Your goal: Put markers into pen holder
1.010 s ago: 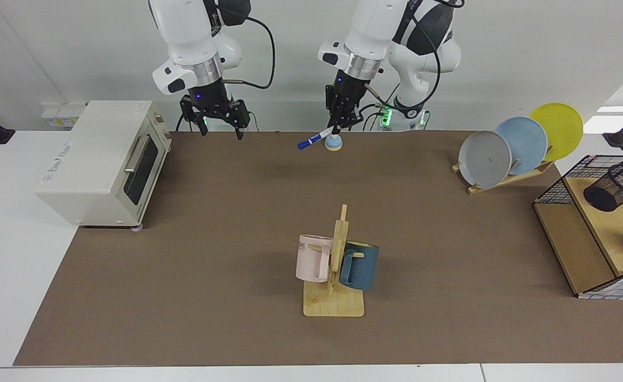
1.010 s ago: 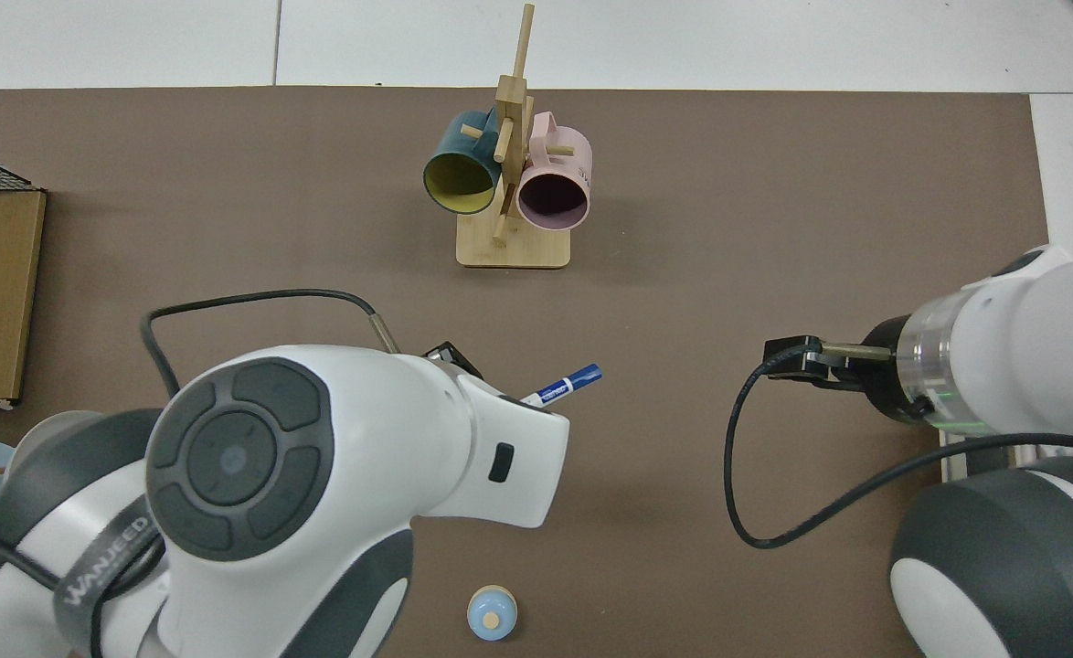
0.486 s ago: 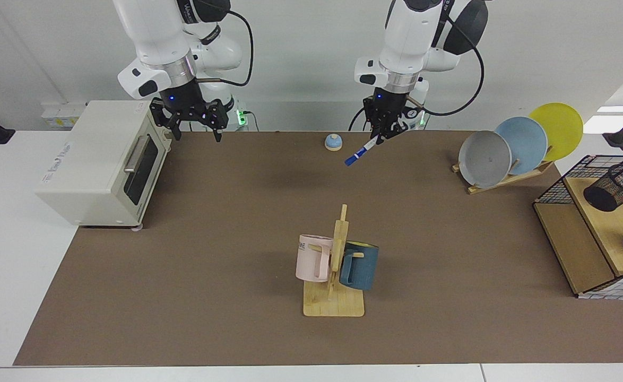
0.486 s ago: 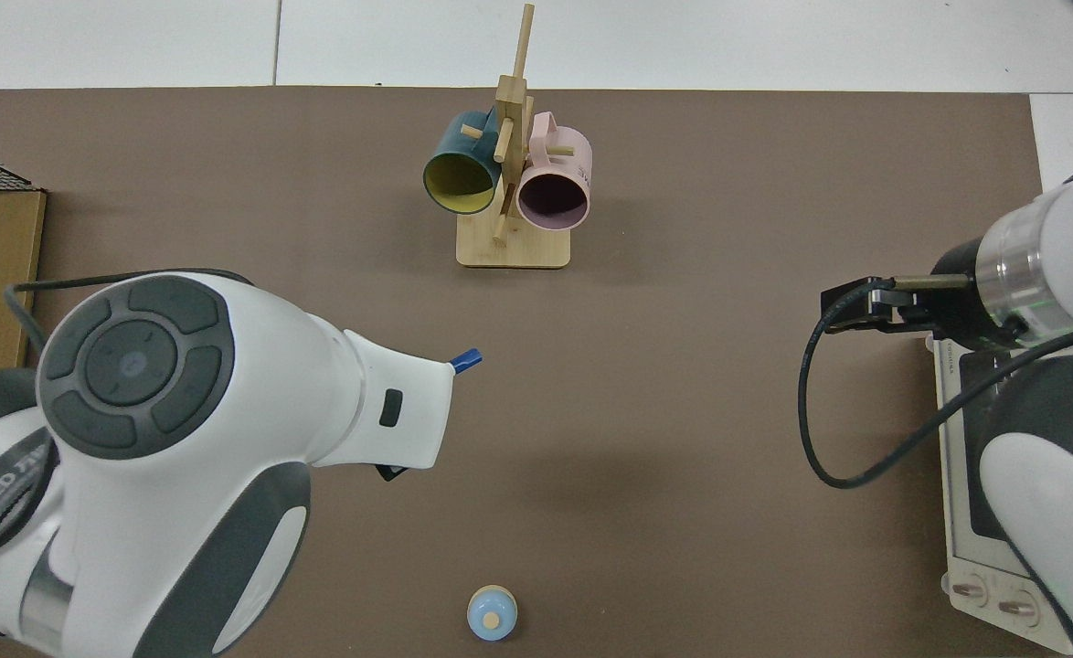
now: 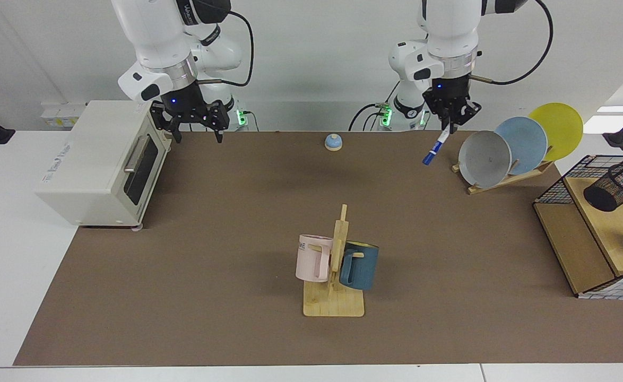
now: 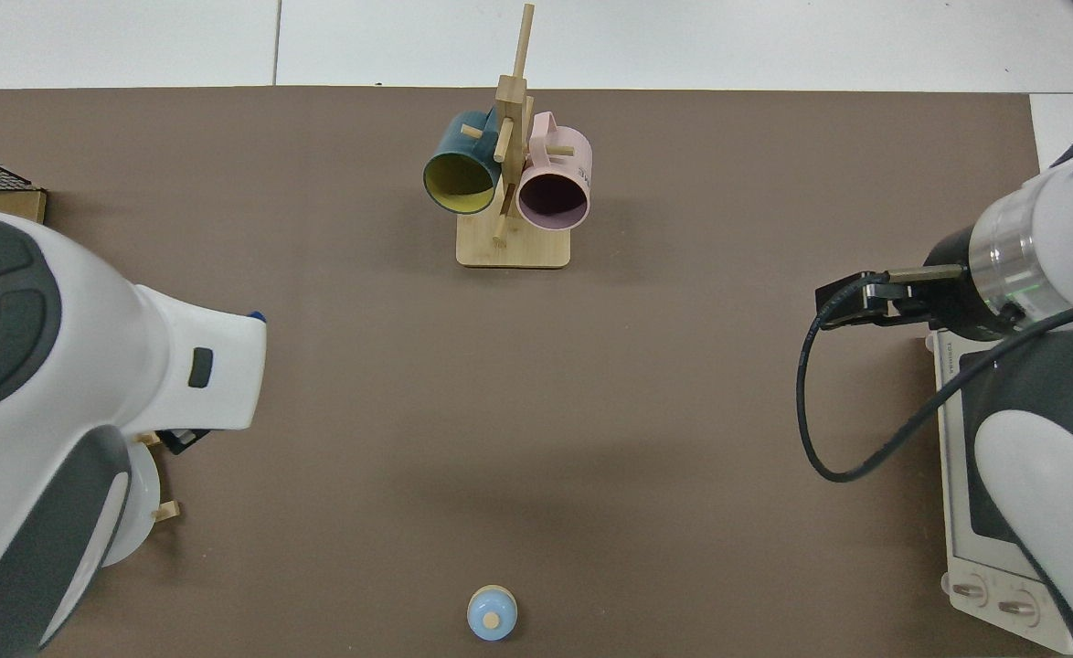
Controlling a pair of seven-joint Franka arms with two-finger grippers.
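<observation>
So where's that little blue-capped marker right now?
In the facing view the marker hangs blue cap down from the left gripper, above the brown mat just beside the grey plate in the plate rack, well short of the pen holder.

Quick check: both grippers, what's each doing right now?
Left gripper: shut on the marker, near the plate rack.
Right gripper: open, holding nothing, waiting by the toaster oven.

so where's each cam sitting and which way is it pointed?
Facing view: across the table, looking at both arms; left claw holds the marker near the plates, right claw waits open by the oven.
Top view: overhead, looking down; arm bodies at both edges.
Shared: mug rack, bell.
</observation>
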